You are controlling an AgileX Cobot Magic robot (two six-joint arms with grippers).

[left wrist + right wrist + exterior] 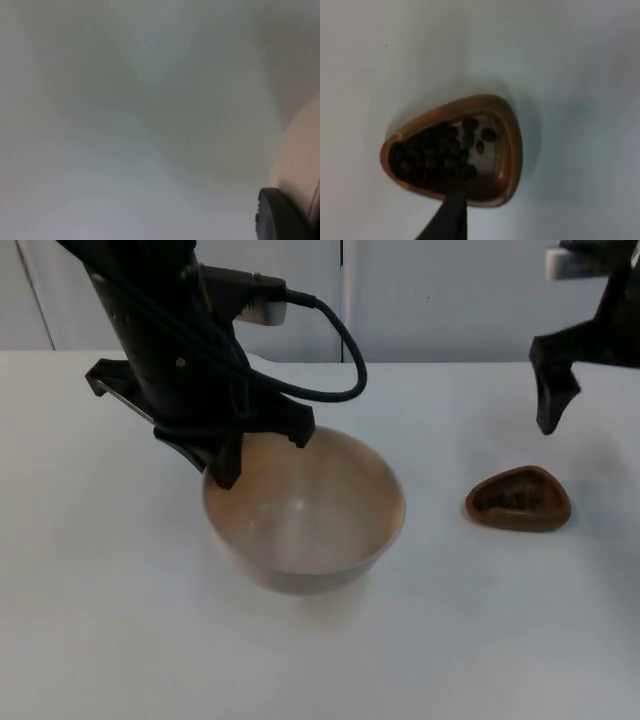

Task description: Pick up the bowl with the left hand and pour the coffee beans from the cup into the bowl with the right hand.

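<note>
Looking at the bowl (305,510) first: tan, round, held tilted center-left of the top frame above the white table (90,620), inside bare. The left gripper (262,452) is right at its back-left rim, one black finger (226,462) down over the rim on the left side, the other shut against it just outside the rim. It's clamped on the rim. In the left wrist cam I get a black fingertip (279,216) w/ the bowl's pale wall (300,155) just beside it, rest is table.

The cup (518,499) is right of the bowl, well apart, mid-right of the top frame. Brown, sort of rounded-triangle shaped, upright on the table. Right wrist cam shows the coffee beans (437,155) piled inside it, mostly toward one side, a few loose ones off the pile.

The right gripper (552,395) hangs up in the upper right of the top frame, above and behind the cup, not touching it. Only one finger shows clearly, so can't tell if open or closed.
</note>
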